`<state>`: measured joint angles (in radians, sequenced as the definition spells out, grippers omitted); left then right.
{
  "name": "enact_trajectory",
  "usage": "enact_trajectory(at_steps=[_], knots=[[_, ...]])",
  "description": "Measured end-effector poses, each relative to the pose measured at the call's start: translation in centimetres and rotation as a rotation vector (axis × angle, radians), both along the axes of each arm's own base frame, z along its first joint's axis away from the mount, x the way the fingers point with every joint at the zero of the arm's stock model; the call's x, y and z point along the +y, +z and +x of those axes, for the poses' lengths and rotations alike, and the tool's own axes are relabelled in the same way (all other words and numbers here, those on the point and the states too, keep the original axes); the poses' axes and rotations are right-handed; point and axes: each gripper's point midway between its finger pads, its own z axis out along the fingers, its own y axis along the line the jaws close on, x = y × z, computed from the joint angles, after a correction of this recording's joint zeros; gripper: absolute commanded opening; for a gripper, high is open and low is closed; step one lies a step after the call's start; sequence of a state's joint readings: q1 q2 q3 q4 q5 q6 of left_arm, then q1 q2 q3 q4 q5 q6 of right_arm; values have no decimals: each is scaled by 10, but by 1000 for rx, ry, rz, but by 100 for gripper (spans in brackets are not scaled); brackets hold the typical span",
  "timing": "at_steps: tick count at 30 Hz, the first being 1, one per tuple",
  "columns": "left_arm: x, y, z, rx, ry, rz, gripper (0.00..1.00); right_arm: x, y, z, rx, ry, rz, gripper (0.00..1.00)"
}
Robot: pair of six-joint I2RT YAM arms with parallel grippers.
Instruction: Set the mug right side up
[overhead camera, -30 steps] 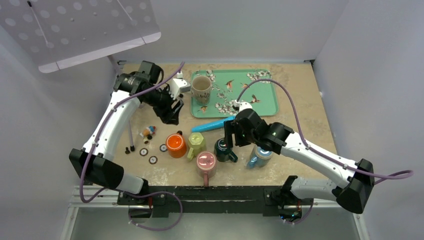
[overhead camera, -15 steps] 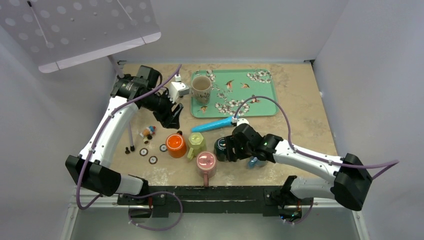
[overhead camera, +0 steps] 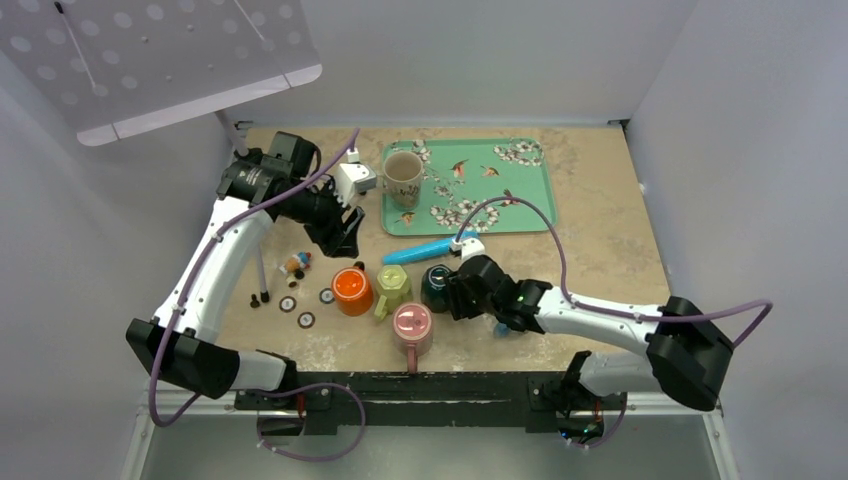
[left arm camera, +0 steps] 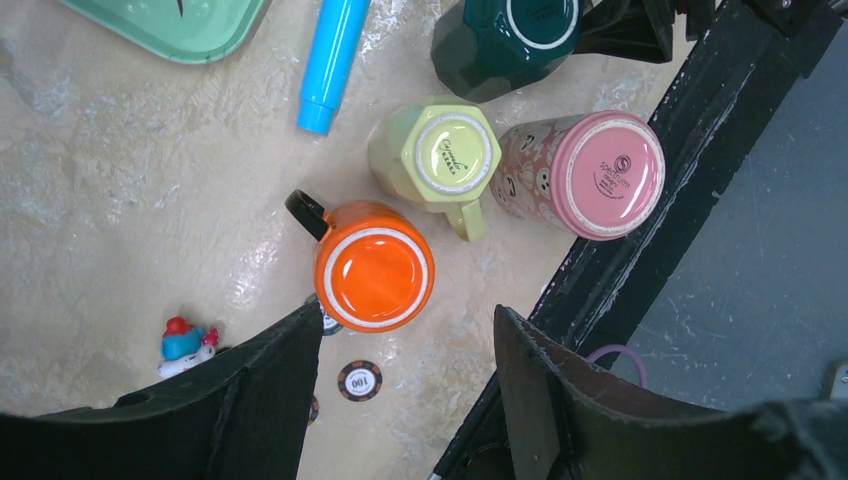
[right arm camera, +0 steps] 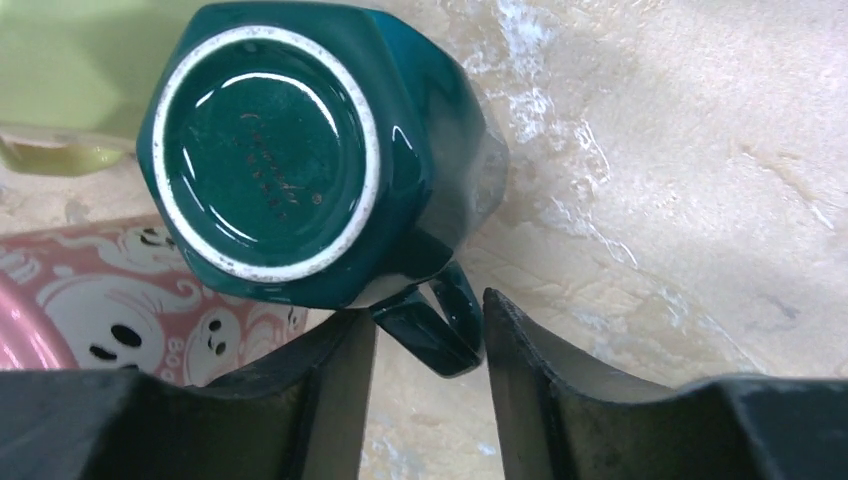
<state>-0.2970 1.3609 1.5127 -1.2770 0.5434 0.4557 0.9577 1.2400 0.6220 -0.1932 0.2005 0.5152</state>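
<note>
Four mugs stand upside down near the front edge: orange (overhead camera: 351,290), yellow-green (overhead camera: 393,287), pink (overhead camera: 412,325) and dark green (overhead camera: 435,287). My right gripper (overhead camera: 456,296) is low at the dark green mug (right arm camera: 290,150). Its jaws are open with the mug's handle (right arm camera: 440,320) between the fingertips (right arm camera: 500,320). My left gripper (overhead camera: 340,235) is open and empty, held high above the table. In the left wrist view it (left arm camera: 405,330) looks down on the orange mug (left arm camera: 372,265), the yellow-green mug (left arm camera: 440,152) and the pink mug (left arm camera: 590,170).
A green patterned tray (overhead camera: 548,200) at the back holds an upright beige mug (overhead camera: 403,175). A blue marker (overhead camera: 425,250) lies just behind the mugs. Poker chips (left arm camera: 359,380) and a small toy (left arm camera: 185,345) lie left of the orange mug. The table's black front edge (left arm camera: 640,260) is close.
My right gripper has moved left and down to the dark green mug, its fingers now around the handle. The mug has shifted slightly left. The left arm has barely moved.
</note>
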Motion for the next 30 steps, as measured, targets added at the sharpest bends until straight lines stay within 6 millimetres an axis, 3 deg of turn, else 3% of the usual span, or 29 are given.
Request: enact_trajectory(at_steps=[4,6,12,16,19,25,27,30], knots=[[0,0,0,0,0,0,67,6,-9,5,-11,26,-16,24],[0,0,0,0,-1,-1,67,12,-10,6,-16,36,-12,0],[-3,2,-2,7,-9,-19,66,10,-7,5,-4,20,-13,0],[-11,22,-3,28,12,-68,65,-6,18,-10,21,-5,11,0],[-27,52,3,34,33,-166,65,-8,76,-9,-51,-48,151,0],[-72,98,-2,146,55,-433,74,-1,232,15,-307,-146,606,0],[-90,117,-1,190,62,-547,76,1,266,22,-364,-164,730,0],[-110,145,2,253,65,-682,76,6,296,32,-403,-159,859,0]])
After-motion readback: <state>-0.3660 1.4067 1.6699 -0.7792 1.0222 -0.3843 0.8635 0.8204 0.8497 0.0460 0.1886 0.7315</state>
